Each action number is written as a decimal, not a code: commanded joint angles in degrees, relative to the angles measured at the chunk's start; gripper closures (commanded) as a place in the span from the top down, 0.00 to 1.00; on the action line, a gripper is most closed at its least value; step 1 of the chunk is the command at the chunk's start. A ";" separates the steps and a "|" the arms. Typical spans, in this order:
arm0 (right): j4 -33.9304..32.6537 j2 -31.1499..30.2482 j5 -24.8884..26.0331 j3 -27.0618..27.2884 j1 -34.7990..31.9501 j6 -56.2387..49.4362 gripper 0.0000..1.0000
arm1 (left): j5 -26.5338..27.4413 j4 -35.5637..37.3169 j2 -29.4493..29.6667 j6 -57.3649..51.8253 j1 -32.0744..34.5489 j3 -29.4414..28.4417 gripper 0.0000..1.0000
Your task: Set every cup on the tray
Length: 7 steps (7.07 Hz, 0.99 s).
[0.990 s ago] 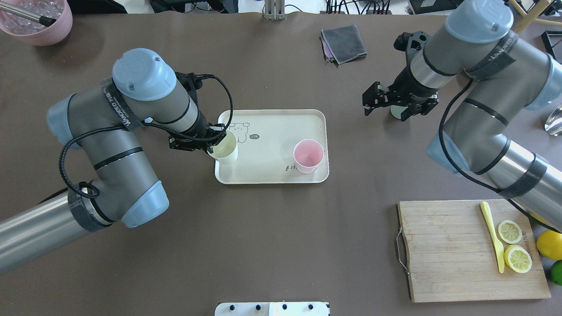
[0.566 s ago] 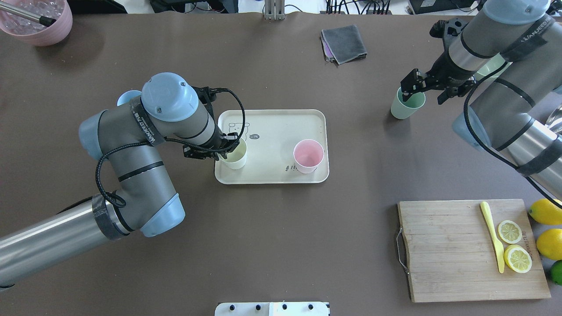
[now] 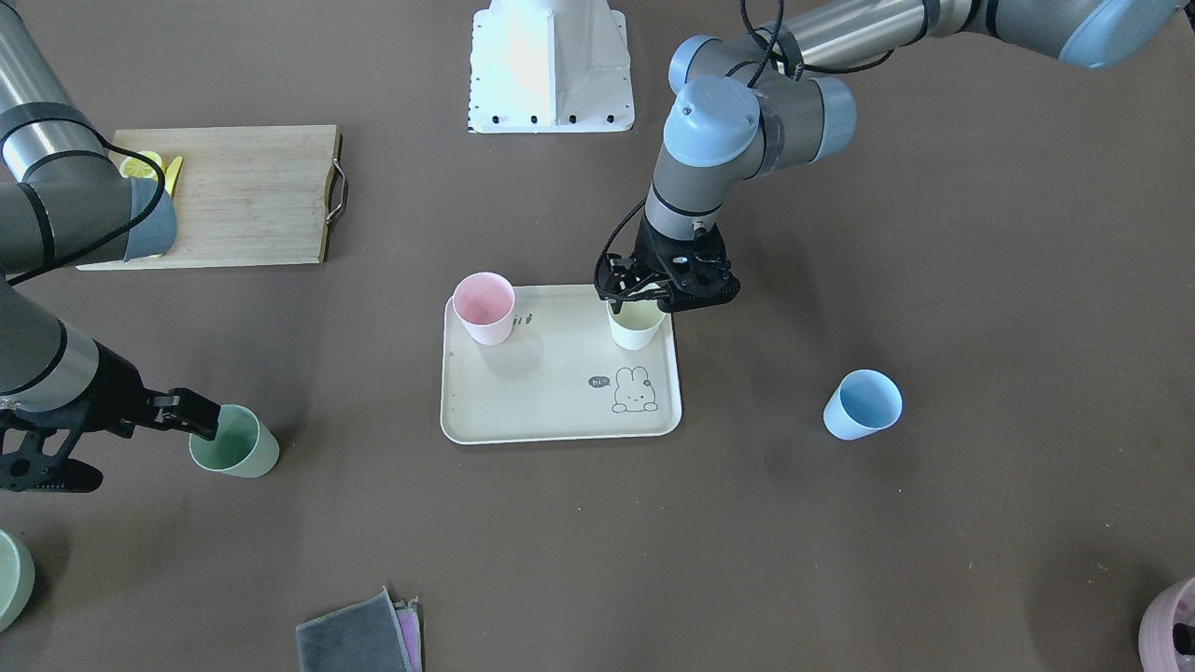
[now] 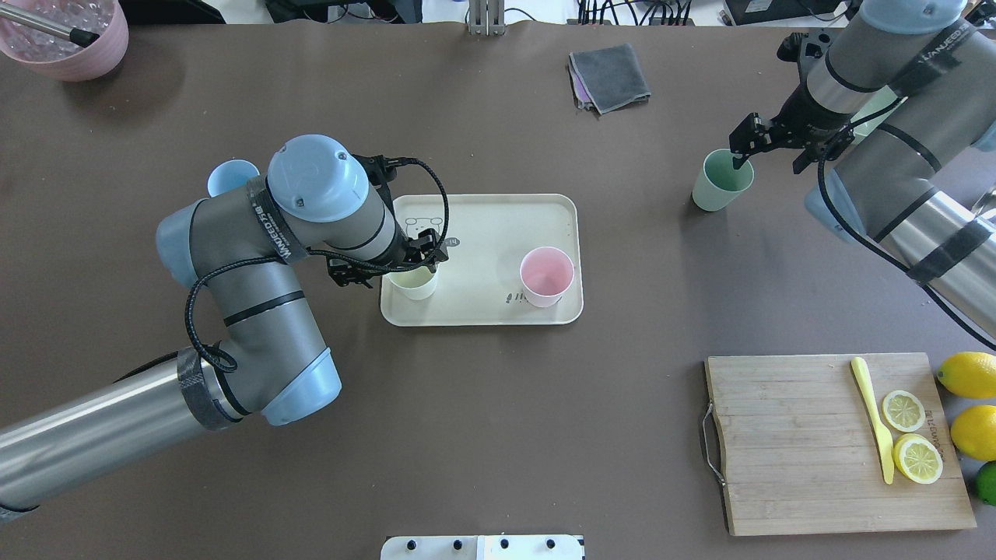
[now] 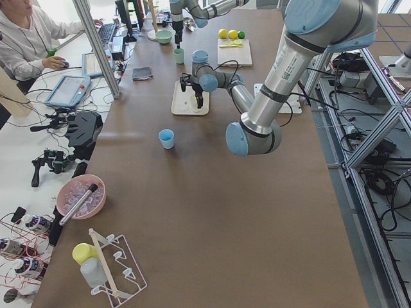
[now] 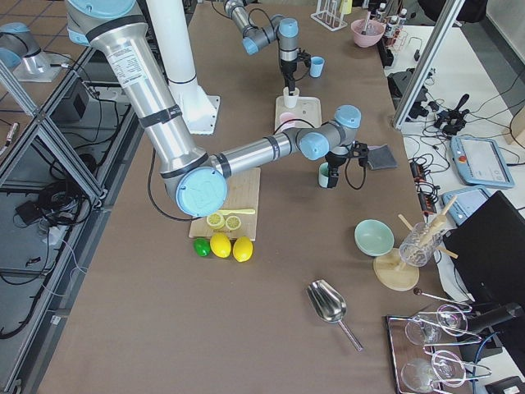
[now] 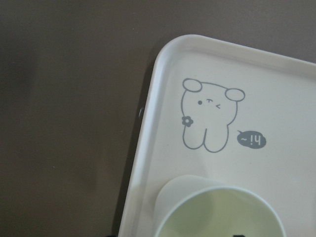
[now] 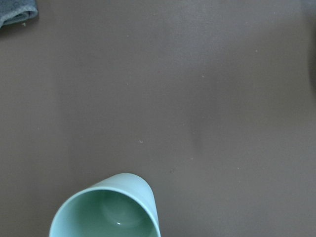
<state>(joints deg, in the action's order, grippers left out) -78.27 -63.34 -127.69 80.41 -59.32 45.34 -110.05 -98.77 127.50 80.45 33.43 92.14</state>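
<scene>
The cream tray (image 4: pixel 498 225) lies mid-table and also shows in the front view (image 3: pixel 551 411). The pink cup (image 4: pixel 546 274) stands on it. The cream-white cup (image 4: pixel 414 281) stands upright near the tray's left edge. My left gripper (image 4: pixel 401 268) is open at its rim. The left wrist view shows this cup (image 7: pixel 222 207) by the rabbit drawing. The sage green cup (image 4: pixel 720 183) stands on the table at right. My right gripper (image 4: pixel 770 155) is open beside it, with one finger (image 3: pixel 191 415) at its rim. The light blue cup (image 3: pixel 862 403) stands on the table, behind my left arm.
A wooden cutting board (image 4: pixel 786 443) with lemon slices and a yellow knife lies front right, whole lemons (image 4: pixel 969 373) beside it. A folded grey cloth (image 4: pixel 609 76) lies at the far middle. A pink bowl (image 4: pixel 66 39) sits in the far left corner.
My left gripper carried the tilted cream-white cup further onto the tray and set it upright. My right gripper came down from over the green cup and shifted right, to its rim.
</scene>
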 commanded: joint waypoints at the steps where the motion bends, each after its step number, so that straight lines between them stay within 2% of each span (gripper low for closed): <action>1: 3.20 0.15 -0.02 -3.50 1.13 0.36 0.77 | -0.08 0.25 0.12 -0.12 0.58 0.58 0.98; 2: 4.26 -0.20 -0.45 -4.03 1.14 0.10 0.01 | -0.86 0.25 -0.40 -1.77 4.07 0.84 0.98; 3: 4.27 0.14 -0.72 -3.60 1.14 0.19 0.00 | -4.26 0.94 -1.63 -7.44 7.75 1.28 0.98; 4: 4.35 0.41 -2.90 -3.08 1.22 0.54 0.00 | -7.34 1.73 -5.64 -15.07 11.97 4.07 0.98; 5: 4.09 0.50 -3.88 -1.85 1.31 0.63 0.00 | -8.68 1.91 -9.86 -23.76 15.84 6.53 0.98; 7: 4.26 3.99 -4.50 -1.14 2.70 5.85 0.00 | -10.53 2.00 -13.40 -33.47 20.69 5.68 0.97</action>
<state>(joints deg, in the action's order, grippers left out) -74.35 -61.40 -131.69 78.86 -57.65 47.49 -119.73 -96.88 116.30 53.19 51.17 98.05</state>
